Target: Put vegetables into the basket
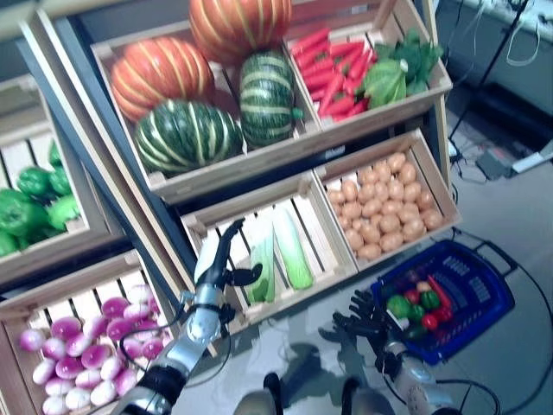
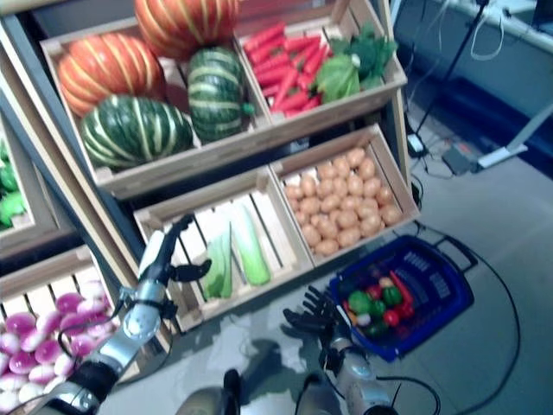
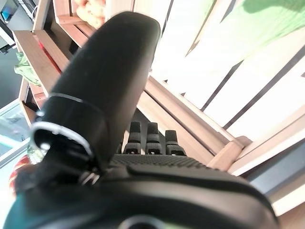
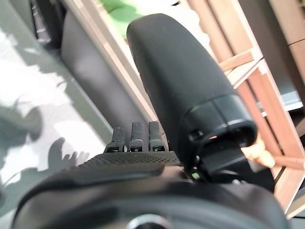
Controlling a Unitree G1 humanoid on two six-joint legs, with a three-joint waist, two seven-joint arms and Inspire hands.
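Your left hand [image 1: 218,259] is raised at the front rim of the slatted crate [image 1: 321,259] that holds the pale green stalks [image 1: 292,246]. Its fingers are extended and relaxed, the thumb sticks out toward the stalks, and it holds nothing. The left wrist view confirms this: straight fingers over the crate's wooden rail, nothing between them and the thumb, and only a strip of green past the slats.

Your right hand [image 1: 365,318] hangs low over the floor, just beside the near corner of the blue basket [image 1: 475,298], fingers spread, empty. The right wrist view shows straight fingers over grey floor and part of the stand's frame; the basket does not show there.

Only the eye views give you the basket's contents: green peppers [image 1: 399,305], red pieces [image 1: 439,292] and something dark, all gathered toward the end nearest your right hand.

Also in the eye views:
- potatoes [image 1: 384,206] in the crate next to the stalks
- striped squashes [image 1: 186,134] and red chillies [image 1: 337,73] on the shelf above
- purple-and-white turnips [image 1: 82,350] in the crate at the lower left
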